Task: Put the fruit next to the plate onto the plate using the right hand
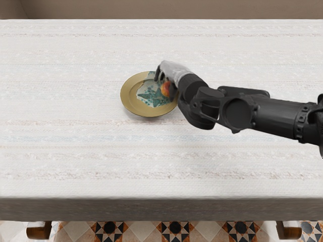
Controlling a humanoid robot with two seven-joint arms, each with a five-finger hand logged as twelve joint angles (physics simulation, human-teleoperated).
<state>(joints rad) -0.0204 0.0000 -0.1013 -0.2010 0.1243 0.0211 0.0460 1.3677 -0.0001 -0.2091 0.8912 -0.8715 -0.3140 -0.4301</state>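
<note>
As its arm stretches in from the right, the right hand [169, 75] grips the fruit [165, 89] over the right side of the plate [129, 95].

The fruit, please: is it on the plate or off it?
Fruit over the plate, held by the right hand; resting on it, cannot tell.

Pale, matt, coarsely ribbed like woven cloth across the bench [75, 151]. Glossy gold sheen on the plate [130, 96] rim, glazed teal pattern inside. Smooth orange-red skin on the fruit [165, 89]. Matt black casing on the right arm [272, 116], silvery grey on the right hand [171, 75].
</note>
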